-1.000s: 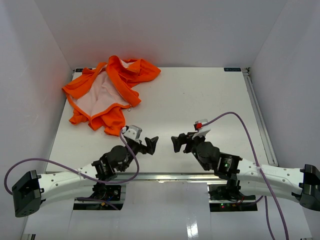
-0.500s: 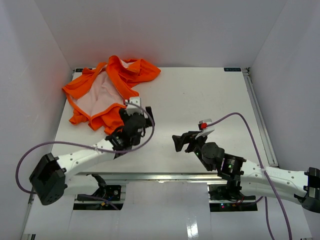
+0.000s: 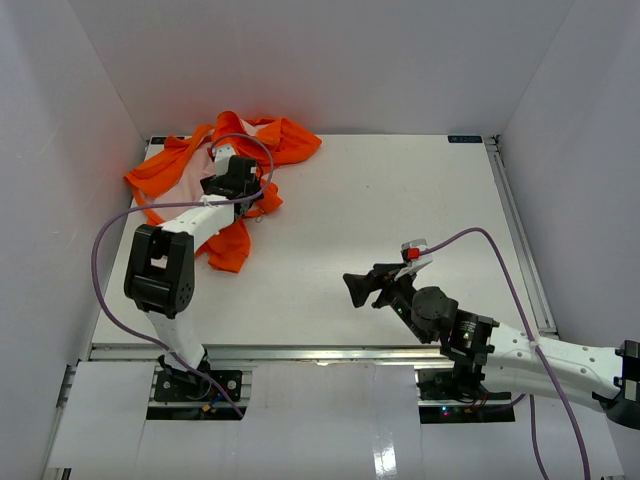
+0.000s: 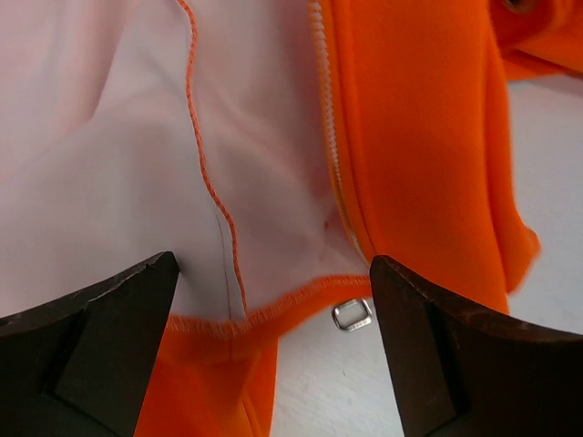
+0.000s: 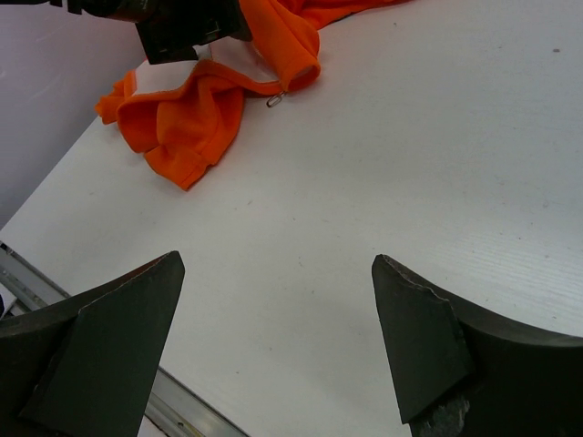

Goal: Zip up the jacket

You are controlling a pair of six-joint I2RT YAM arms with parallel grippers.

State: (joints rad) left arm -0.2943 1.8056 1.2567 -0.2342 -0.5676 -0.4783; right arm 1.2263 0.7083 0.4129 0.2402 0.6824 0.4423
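Observation:
The orange jacket [image 3: 288, 140] lies crumpled and unzipped at the far left of the table, its pale pink lining [image 3: 190, 185] facing up. My left gripper [image 3: 245, 192] is open just above the jacket's near right edge. In the left wrist view the jacket [image 4: 419, 118] fills most of the frame. My left gripper [image 4: 273, 273] straddles the lining hem, and the small metal pull [image 4: 352, 315] lies on the table by the right finger, not held. My right gripper [image 3: 355, 288] is open and empty over bare table at front centre. In the right wrist view the right gripper [image 5: 276, 264] faces the distant jacket [image 5: 196, 109].
White walls close in the white table [image 3: 400, 200] on the left, back and right. A metal rail [image 3: 300, 352] runs along the front edge and another [image 3: 520, 230] along the right edge. Purple cables [image 3: 100, 260] loop off both arms.
My left arm has swung from the front centre of the table up to the jacket, still open. My right gripper has barely moved.

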